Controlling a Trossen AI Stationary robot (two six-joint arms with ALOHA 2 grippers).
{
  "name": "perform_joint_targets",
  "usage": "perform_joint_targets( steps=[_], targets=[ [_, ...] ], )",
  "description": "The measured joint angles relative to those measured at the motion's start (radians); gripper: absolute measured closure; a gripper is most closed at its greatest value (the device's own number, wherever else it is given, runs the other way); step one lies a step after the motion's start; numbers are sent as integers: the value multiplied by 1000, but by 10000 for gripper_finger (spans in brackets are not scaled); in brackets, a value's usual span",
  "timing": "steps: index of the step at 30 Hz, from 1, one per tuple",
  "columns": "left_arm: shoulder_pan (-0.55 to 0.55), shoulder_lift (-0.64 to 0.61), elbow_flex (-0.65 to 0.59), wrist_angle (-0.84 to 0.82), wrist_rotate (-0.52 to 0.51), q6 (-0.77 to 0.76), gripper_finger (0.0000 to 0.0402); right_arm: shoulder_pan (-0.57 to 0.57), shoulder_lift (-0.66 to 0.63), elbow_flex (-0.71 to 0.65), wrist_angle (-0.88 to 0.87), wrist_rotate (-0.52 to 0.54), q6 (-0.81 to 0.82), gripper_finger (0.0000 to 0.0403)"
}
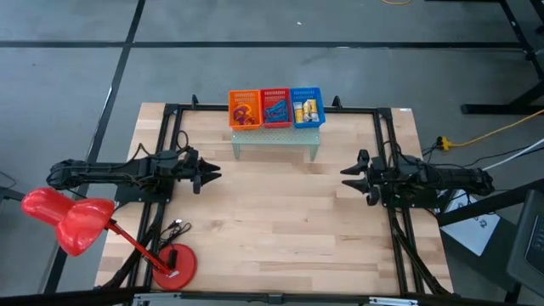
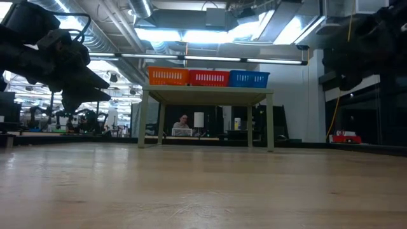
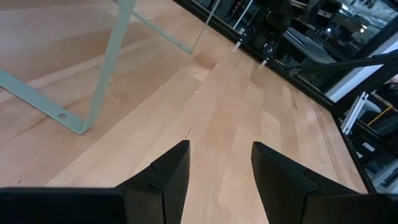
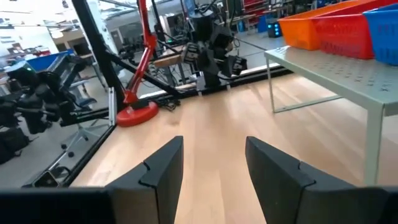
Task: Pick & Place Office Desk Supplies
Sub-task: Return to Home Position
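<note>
The office desk supplies lie in three small baskets on a pale green stand [image 1: 276, 143] at the table's far middle. Rings fill the orange basket [image 1: 244, 110], blue clips the red basket [image 1: 275, 109], and yellow-and-silver blocks the blue basket [image 1: 307, 108]. My left gripper [image 1: 214, 175] hovers at the table's left side, open and empty, pointing toward the right [image 3: 221, 180]. My right gripper [image 1: 348, 178] hovers at the right side, open and empty, pointing toward the left [image 4: 214, 177]. Both stand nearer than the stand and apart from it.
A big red desk lamp has its head [image 1: 66, 219] past the table's left edge and its round base [image 1: 175, 263] on the near left corner. A black frame [image 1: 382, 127] runs along the table's sides. Bare wood [image 1: 280, 221] lies between the two grippers.
</note>
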State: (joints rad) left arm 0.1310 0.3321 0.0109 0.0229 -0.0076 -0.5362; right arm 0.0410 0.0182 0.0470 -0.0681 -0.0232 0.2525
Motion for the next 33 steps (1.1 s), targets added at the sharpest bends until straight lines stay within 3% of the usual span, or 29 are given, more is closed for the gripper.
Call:
perform_joint_targets(
  steps=[5,12,33],
  targets=[
    [0,0,0,3,0,0,233,0,8,0,-2,0,5,227],
    [0,0,0,3,0,0,233,0,8,0,-2,-3,180,227],
    [0,0,0,3,0,0,233,0,8,0,-2,-3,183,227]
  ],
)
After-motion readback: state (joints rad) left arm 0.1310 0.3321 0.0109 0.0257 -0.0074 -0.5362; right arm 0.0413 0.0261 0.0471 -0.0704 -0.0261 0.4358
